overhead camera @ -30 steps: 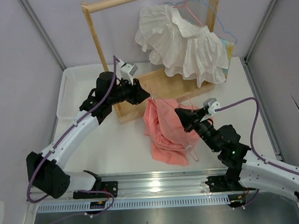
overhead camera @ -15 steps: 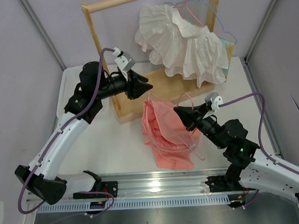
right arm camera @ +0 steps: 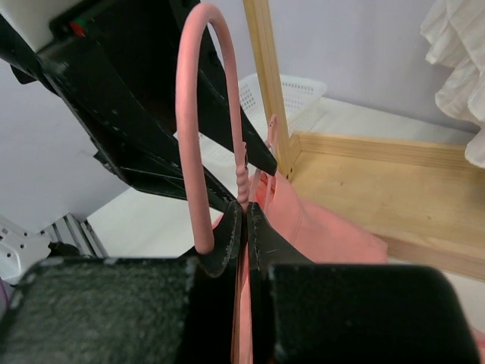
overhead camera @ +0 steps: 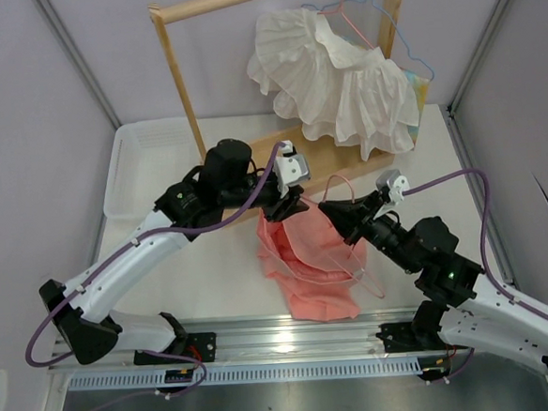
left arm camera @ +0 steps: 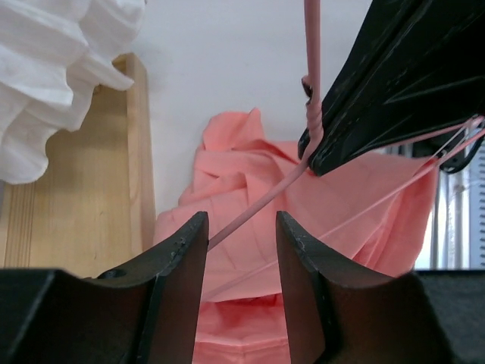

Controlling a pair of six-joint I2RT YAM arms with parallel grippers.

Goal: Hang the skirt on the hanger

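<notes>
Bright, even, diffuse light from overhead. Soft shadow under salmon-pink cloth skirt (overhead camera: 318,296) on white table (overhead camera: 212,266). Glare on brushed metal rail (overhead camera: 292,334), near edge. Top view sharp. Wrist views: black fingers (left arm camera: 178,258), pale-pink wire hanger (right arm camera: 186,136) slightly blurred.

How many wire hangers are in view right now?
3. A pale-pink hanger clamped in the right gripper above the skirt; a second pink hanger on the wooden rack carrying the white garment; a light-blue hanger beside it. Others may be hidden.
</notes>
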